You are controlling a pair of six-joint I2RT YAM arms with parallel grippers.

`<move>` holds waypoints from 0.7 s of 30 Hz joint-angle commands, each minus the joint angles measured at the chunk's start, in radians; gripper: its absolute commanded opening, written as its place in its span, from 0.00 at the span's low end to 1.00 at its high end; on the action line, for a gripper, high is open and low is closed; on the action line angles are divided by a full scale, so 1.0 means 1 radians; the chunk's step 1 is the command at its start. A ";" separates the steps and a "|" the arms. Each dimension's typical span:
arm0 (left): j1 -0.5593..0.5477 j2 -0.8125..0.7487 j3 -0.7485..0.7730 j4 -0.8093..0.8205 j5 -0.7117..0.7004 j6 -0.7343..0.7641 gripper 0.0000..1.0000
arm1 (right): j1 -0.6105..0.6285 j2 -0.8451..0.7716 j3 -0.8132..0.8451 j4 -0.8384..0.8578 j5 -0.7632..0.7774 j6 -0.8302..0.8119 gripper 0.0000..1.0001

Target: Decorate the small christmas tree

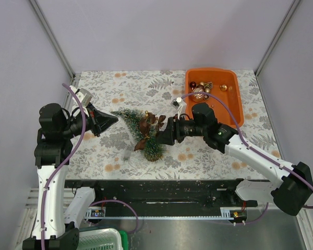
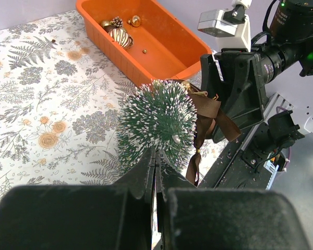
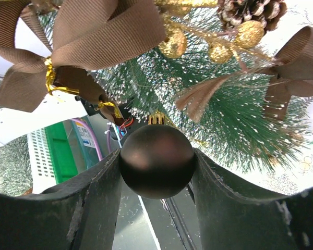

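Note:
The small christmas tree (image 1: pixel 141 130) stands tilted on the tablecloth, tip to the left and base near the front edge. It carries brown ribbon bows (image 3: pixel 94 31), gold beads and a pine cone (image 3: pixel 248 10). My left gripper (image 1: pixel 113 121) is at the tree's tip, its jaws pressed together on nothing in the left wrist view (image 2: pixel 156 156). My right gripper (image 1: pixel 164 136) is at the tree's right side, shut on a dark brown bauble (image 3: pixel 156 159) with a gold cap, held close against the branches (image 3: pixel 240 120).
An orange tray (image 1: pixel 239 107) stands at the back right with a few gold and striped ornaments (image 1: pixel 199 92) in it; it also shows in the left wrist view (image 2: pixel 115 57). The table's black front rail (image 1: pixel 156 190) runs just below the tree's base.

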 commanded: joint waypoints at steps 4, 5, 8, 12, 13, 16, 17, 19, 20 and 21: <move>-0.002 -0.012 0.029 0.048 0.009 -0.008 0.00 | -0.013 -0.018 0.001 0.014 0.056 -0.047 0.19; -0.002 -0.010 0.029 0.048 0.009 -0.008 0.00 | -0.018 -0.016 -0.007 0.014 0.065 -0.048 0.19; -0.003 -0.010 0.027 0.048 0.012 -0.010 0.00 | -0.044 -0.015 -0.025 0.021 0.087 -0.051 0.18; -0.002 -0.013 0.024 0.048 0.012 -0.011 0.00 | -0.079 -0.004 -0.054 0.050 0.072 -0.033 0.18; -0.002 -0.015 0.026 0.048 0.012 -0.008 0.00 | -0.084 -0.001 -0.063 0.061 0.072 -0.031 0.18; -0.002 -0.015 0.026 0.048 0.012 -0.010 0.00 | -0.084 -0.002 -0.100 0.090 0.072 -0.019 0.18; -0.003 -0.015 0.026 0.048 0.011 -0.010 0.00 | -0.084 -0.005 -0.109 0.095 0.072 -0.019 0.18; -0.002 -0.015 0.024 0.048 0.012 -0.011 0.00 | -0.086 -0.005 -0.123 0.096 0.073 -0.016 0.18; -0.003 -0.015 0.023 0.050 0.014 -0.011 0.00 | -0.086 -0.005 -0.131 0.100 0.070 -0.016 0.18; -0.002 -0.015 0.021 0.048 0.015 -0.011 0.00 | -0.084 -0.007 -0.137 0.100 0.073 -0.016 0.18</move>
